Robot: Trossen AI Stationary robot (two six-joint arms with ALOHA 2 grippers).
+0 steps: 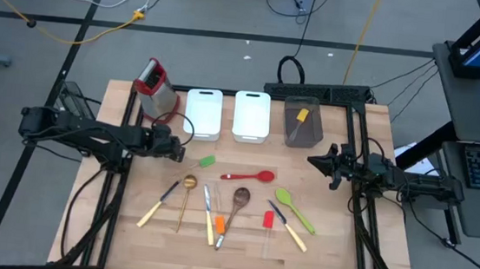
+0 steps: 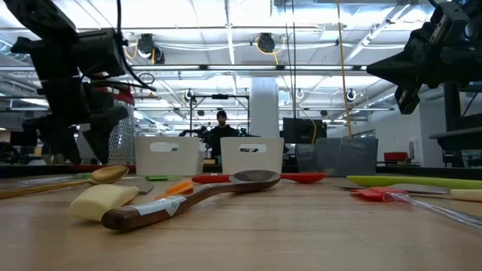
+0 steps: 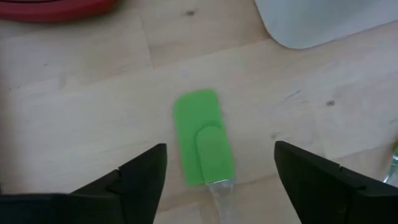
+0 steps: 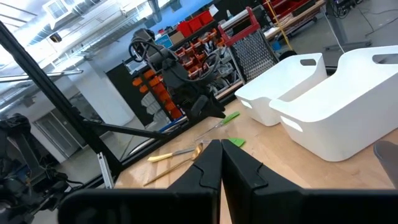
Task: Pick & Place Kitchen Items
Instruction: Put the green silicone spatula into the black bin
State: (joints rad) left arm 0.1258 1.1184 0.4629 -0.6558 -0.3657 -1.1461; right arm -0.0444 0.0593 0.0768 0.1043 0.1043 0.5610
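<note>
Several kitchen utensils lie flat on the wooden table (image 1: 334, 256): a small green spatula (image 1: 207, 161), a red spoon (image 1: 249, 176), a green spoon (image 1: 293, 207), a wooden spoon (image 1: 235, 206), a gold spoon (image 1: 187, 193), red (image 1: 268, 220) and orange (image 1: 218, 223) spatulas, and cream-handled knives (image 1: 157, 204). My left gripper (image 1: 177, 152) is open. It hovers over the green spatula's blade (image 3: 200, 134), with one finger on either side and neither touching it. My right gripper (image 1: 314, 161) is shut and empty, held above the table's right side. A yellow spatula (image 1: 301, 118) lies in the grey tray (image 1: 311, 134).
Two white trays (image 1: 204, 112) (image 1: 251, 115) and the grey tray stand in a row along the far edge. A red-topped metal grater (image 1: 155, 88) stands at the far left, close behind my left arm. A person (image 2: 221, 129) shows in the room beyond the table.
</note>
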